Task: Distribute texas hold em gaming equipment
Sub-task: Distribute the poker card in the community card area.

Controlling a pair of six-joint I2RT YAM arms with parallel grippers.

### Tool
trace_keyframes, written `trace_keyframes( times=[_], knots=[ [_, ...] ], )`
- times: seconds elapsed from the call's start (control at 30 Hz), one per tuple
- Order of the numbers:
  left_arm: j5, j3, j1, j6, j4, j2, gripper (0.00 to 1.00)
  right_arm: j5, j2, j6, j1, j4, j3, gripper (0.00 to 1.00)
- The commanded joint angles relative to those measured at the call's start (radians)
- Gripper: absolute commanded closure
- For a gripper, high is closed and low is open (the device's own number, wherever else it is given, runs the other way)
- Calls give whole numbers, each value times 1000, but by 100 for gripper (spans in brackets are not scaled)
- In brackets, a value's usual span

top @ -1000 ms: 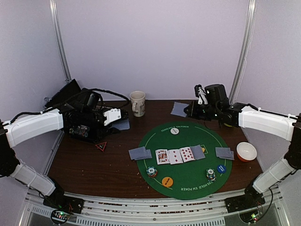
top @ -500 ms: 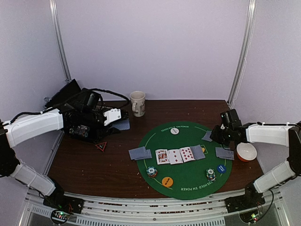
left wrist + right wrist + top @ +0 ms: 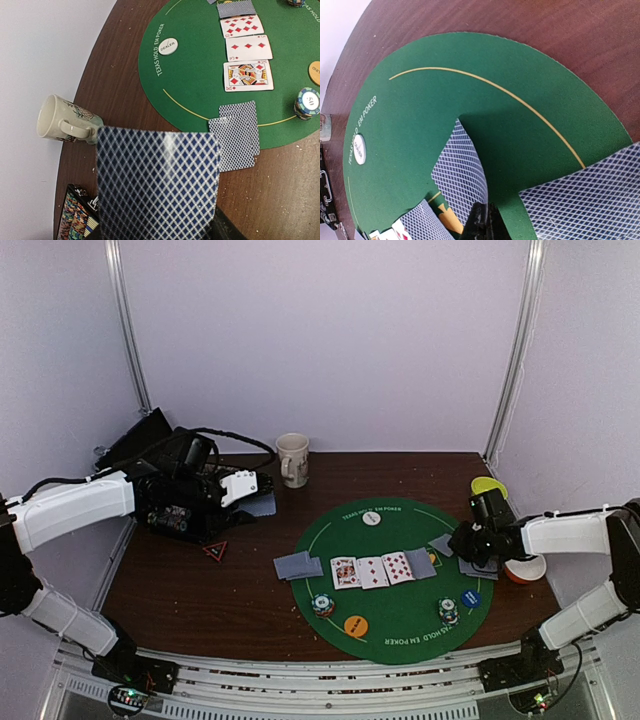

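So, starting at the bottom of the top view: the round green mat (image 3: 400,532) sits on the desk (image 3: 200,590). Nearest its lower rim is the orange disc (image 3: 356,625), with two chip stacks (image 3: 322,605) either side and the blue disc (image 3: 471,598) just right of the right-hand stack.

One row up, three face-up cards (image 3: 371,571) lie side by side mid-mat, and a face-down card (image 3: 420,562) touches their right end. A face-down pair (image 3: 297,565) overhangs the mat's left edge, and a second pair (image 3: 482,569) sits at the right edge.

The right end effector (image 3: 460,540) is low over that right edge, clenched on the right card (image 3: 441,544). Its wrist view shows the card pinched by one end and angled over the felt; can't tell if the far corner touches. A bowl (image 3: 526,568) is just right of it.

Higher up, the white dealer disc (image 3: 371,519) sits near the far rim.

Upper left, the left end effector (image 3: 256,494) hangs over bare desk grasping the left card (image 3: 157,182), patterned back to its camera. One card or a stack, can't tell. The mug (image 3: 293,459) is just beyond it, and the chip case (image 3: 175,522) is under the arm.
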Motion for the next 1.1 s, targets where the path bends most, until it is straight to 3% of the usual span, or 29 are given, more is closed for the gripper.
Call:
trace_keyframes(
  times=[0.0, 0.33, 1.07],
  knots=[
    [11, -2, -2, 5, 41, -6, 50, -24, 1, 119, -5, 33, -37, 99],
    [12, -5, -2, 8, 41, -15, 50, -80, -44, 282, 6, 91, -136, 88],
    [4, -6, -2, 8, 42, -24, 50, -119, -60, 357, 51, 124, -160, 88]
  ],
)
